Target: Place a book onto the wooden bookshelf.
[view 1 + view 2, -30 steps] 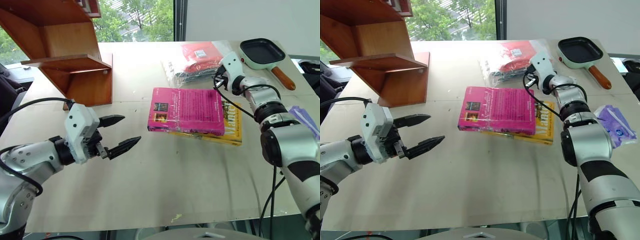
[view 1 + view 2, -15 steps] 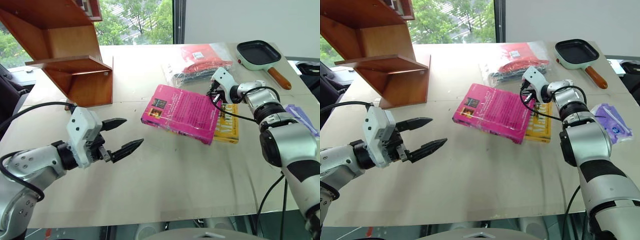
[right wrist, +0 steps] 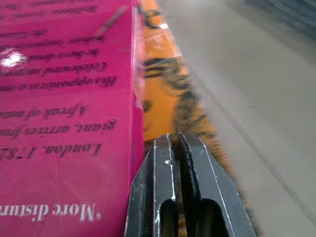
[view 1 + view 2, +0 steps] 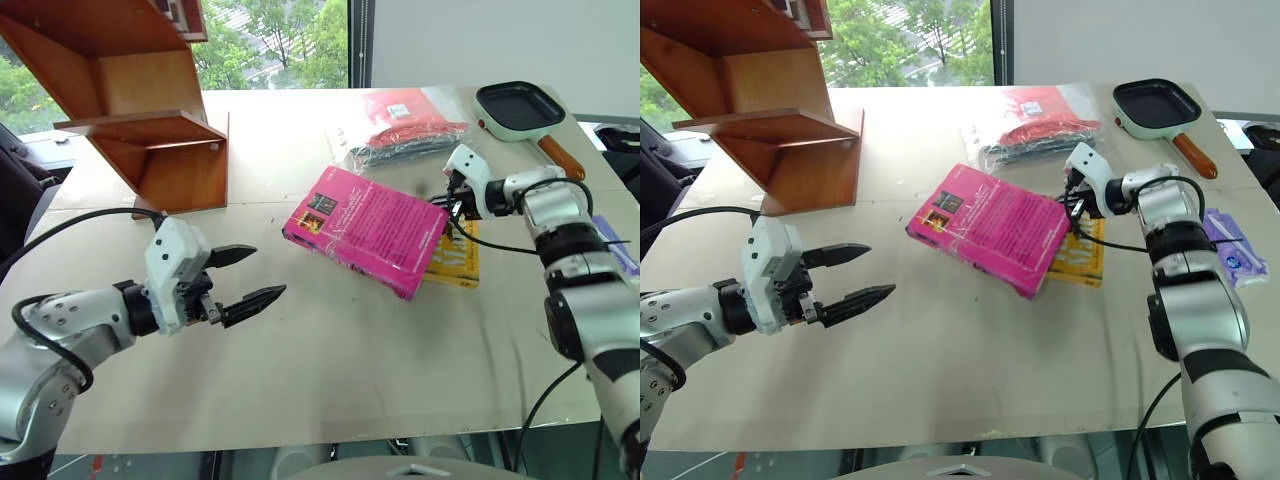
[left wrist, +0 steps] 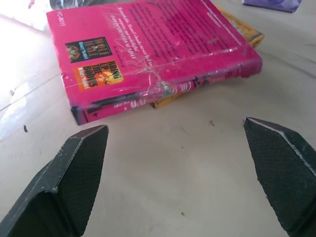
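1. I've got the pink book (image 4: 372, 230) mid-table, lying skewed over the yellow book (image 4: 457, 258), one corner out toward my L side, other end resting on the yellow one.
2. R gripper (image 4: 449, 199) has its fingers pressed together, nothing between them, tip right at the pink book's far-right edge, over the yellow cover. In the R wrist view the tip sits just beside that edge; can't tell if it's touching.
3. L gripper (image 4: 250, 275) is spread wide, level w/ the tabletop, aimed at the book's near corner but well apart from it.
4. My read: R nudges, L receives. To do it well I'd keep R low against the edge so it doesn't ride over the cover, and bring L in so the fingers (image 5: 79, 173) straddle the spine side.
5. Risk: the book is film-wrapped, likely slick, and the yellow book may drag along.
6. Wooden bookshelf (image 4: 150, 120) stands at the far-left corner; path from book to shelf looks open.
7. Plastic bag w/ red item (image 4: 405, 120), skillet (image 4: 520, 110) and purple pouch (image 4: 1230, 245) sit at the far-right side, out of my route.
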`<act>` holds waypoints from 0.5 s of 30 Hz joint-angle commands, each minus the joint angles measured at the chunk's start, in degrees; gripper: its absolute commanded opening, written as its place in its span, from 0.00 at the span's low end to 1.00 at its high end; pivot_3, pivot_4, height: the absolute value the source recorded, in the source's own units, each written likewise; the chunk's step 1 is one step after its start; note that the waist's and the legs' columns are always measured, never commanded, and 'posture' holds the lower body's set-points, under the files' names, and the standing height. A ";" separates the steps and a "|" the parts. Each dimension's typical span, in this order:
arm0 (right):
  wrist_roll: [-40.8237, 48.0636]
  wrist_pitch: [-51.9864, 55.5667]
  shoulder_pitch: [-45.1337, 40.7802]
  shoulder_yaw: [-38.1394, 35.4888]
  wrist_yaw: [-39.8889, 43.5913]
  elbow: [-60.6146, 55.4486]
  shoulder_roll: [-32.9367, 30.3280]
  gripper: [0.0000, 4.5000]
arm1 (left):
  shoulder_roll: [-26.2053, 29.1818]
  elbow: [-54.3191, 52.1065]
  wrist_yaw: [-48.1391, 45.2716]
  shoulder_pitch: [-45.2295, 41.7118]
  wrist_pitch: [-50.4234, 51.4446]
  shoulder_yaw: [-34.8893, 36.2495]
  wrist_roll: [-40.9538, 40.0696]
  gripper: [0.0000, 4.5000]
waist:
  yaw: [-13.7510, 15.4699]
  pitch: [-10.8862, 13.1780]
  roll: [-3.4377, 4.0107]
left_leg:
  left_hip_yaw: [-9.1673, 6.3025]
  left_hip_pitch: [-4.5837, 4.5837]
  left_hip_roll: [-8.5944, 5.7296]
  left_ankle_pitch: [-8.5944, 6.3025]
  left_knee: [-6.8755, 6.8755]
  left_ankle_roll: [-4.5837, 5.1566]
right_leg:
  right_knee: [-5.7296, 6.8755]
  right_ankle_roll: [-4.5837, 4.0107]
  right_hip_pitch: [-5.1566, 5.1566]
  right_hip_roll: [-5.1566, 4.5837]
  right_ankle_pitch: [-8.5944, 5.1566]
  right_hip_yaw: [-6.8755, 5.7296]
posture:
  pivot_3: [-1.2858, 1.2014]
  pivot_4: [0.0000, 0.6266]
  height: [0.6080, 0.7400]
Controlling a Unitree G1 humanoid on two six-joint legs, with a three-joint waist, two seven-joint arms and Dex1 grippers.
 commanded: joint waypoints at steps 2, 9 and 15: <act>3.07 9.59 5.16 0.22 0.03 -16.01 -1.56 0.01 | 0.82 0.00 -1.44 -0.84 -1.12 0.30 0.40 1.00 | 0.01 0.00 0.00 | 0.01 0.01 0.00 0.00 0.00 0.00 | 0.01 0.00 0.00 0.00 0.00 0.01 | 0.52 0.24 0.85; 6.50 16.56 10.01 0.38 -1.29 -26.84 -2.13 0.01 | 0.82 0.43 -2.85 -0.01 -1.50 0.16 1.75 1.00 | 0.03 0.00 0.00 | 0.01 0.03 0.00 0.00 0.00 0.00 | 0.03 0.00 0.00 0.00 0.00 0.00 | 0.52 0.24 0.85; 9.02 19.73 12.27 0.69 -3.03 -31.48 -2.39 0.01 | 0.53 0.68 -3.44 0.49 -1.61 0.27 2.12 1.00 | 0.29 0.00 -0.01 | 0.01 0.02 0.00 0.00 0.00 0.00 | 0.01 0.00 0.00 0.00 0.00 0.00 | 0.52 0.24 0.85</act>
